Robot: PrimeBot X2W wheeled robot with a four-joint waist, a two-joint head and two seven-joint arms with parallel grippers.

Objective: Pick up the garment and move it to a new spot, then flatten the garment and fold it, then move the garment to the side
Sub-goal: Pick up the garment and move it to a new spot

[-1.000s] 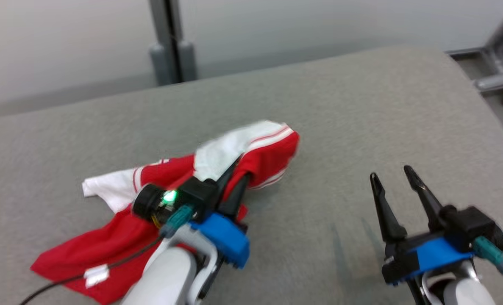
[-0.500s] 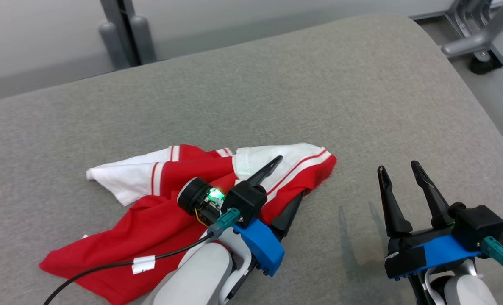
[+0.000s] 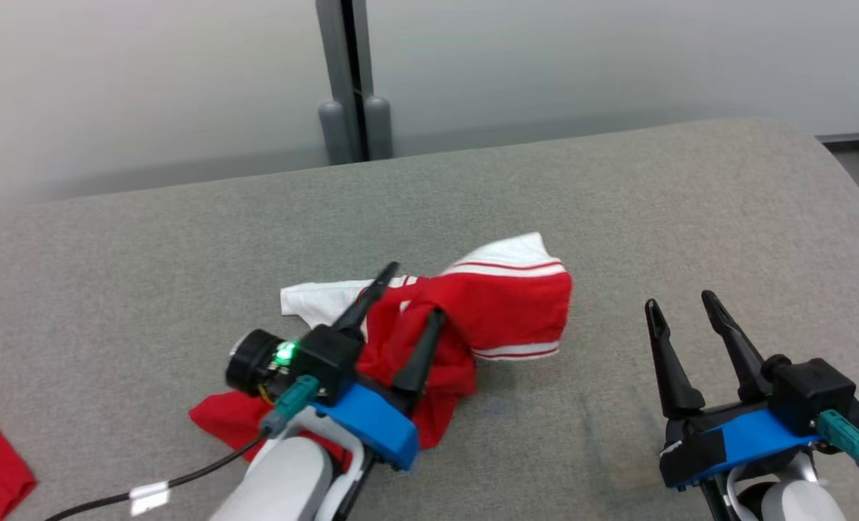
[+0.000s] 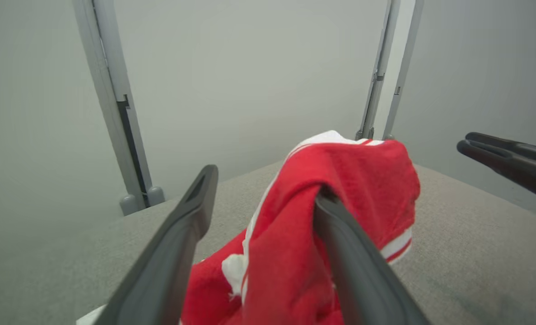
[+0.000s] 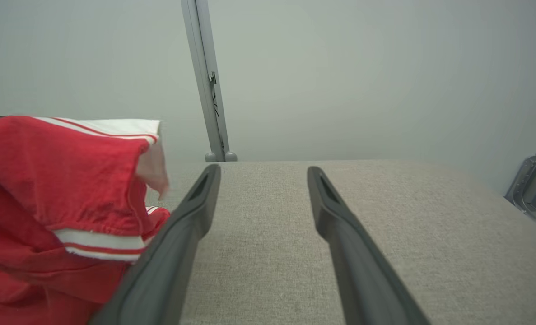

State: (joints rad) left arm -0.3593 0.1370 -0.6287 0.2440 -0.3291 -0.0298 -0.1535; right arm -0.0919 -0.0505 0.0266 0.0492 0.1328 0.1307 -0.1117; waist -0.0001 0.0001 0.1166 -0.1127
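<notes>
Head view: a crumpled red garment with white striped trim (image 3: pixel 509 311) lies bunched mid-way across the grey woven padded surface (image 3: pixel 617 188), nearer its front edge. The left gripper (image 3: pixel 413 291) is spread wide, with red cloth draped over one finger and nothing pinched. The right gripper (image 3: pixel 679 299), parted and empty, hovers towards the right edge. A white cable tag (image 3: pixel 147 496) is too blurred to read. Beyond the far edge, a grey post (image 3: pixel 349 79) divides pale wall panels.

No readable text or labels anywhere.
</notes>
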